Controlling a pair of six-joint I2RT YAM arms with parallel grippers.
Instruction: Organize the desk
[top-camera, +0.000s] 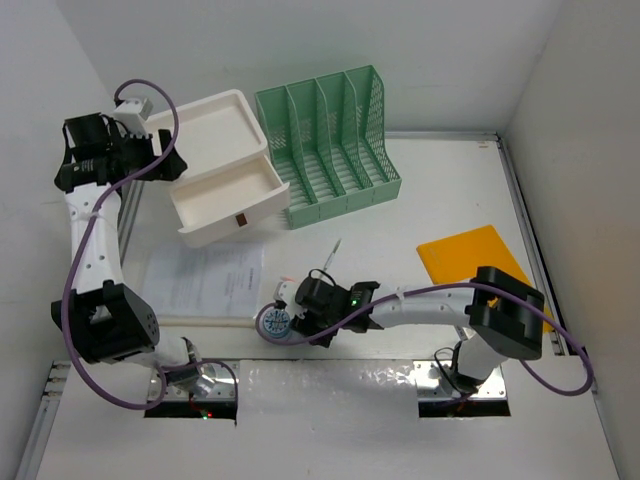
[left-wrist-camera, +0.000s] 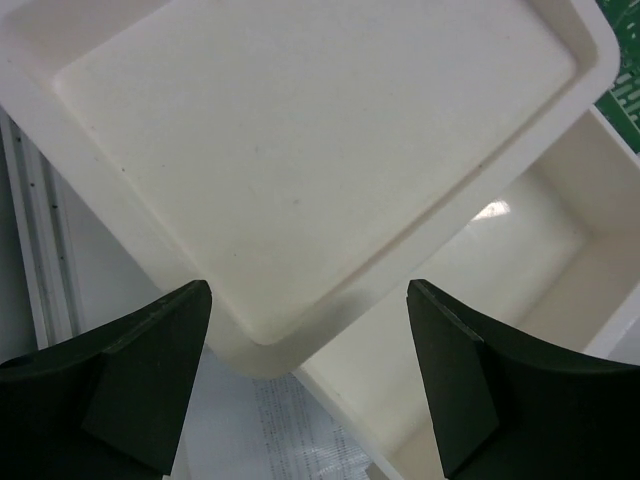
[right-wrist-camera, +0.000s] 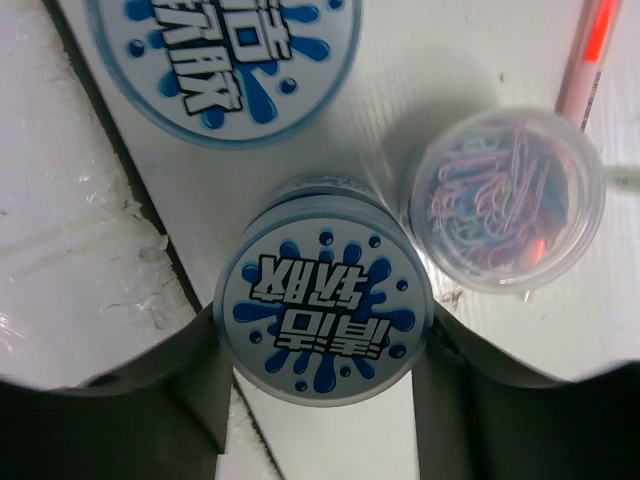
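White and flat, the large rectangular desk with thin metal rails (top-camera: 450, 190) is spread under both arms and carries everything described. Nearest the bases, the right gripper (right-wrist-camera: 325, 335) is positioned over a round tin with a blue-and-white splash-printed lid (right-wrist-camera: 325, 318) — its 2 dark fingers (right-wrist-camera: 200, 390) are pressed against opposite sides of that tin. Just beside it, a clear round plastic tub of pastel paper clips (right-wrist-camera: 505, 200) is placed, touching or almost touching. A second tin with the same blue-and-white print (right-wrist-camera: 225, 55) lies just beyond, and an orange pen (right-wrist-camera: 592, 50) is cut off by the frame edge.

To the left of these a printed white paper sheet (top-camera: 205, 275) lies flat, and to the right a flat orange rectangular folder (top-camera: 470, 255) is seen. Farther back, the left gripper (left-wrist-camera: 310, 375) is held above a white plastic drawer box (left-wrist-camera: 300, 150) with 1 drawer pulled out — its fingers (left-wrist-camera: 150, 380) are spread wide, with nothing between them. Farthest away, a green mesh file rack (top-camera: 330, 150) stands just beside the box.
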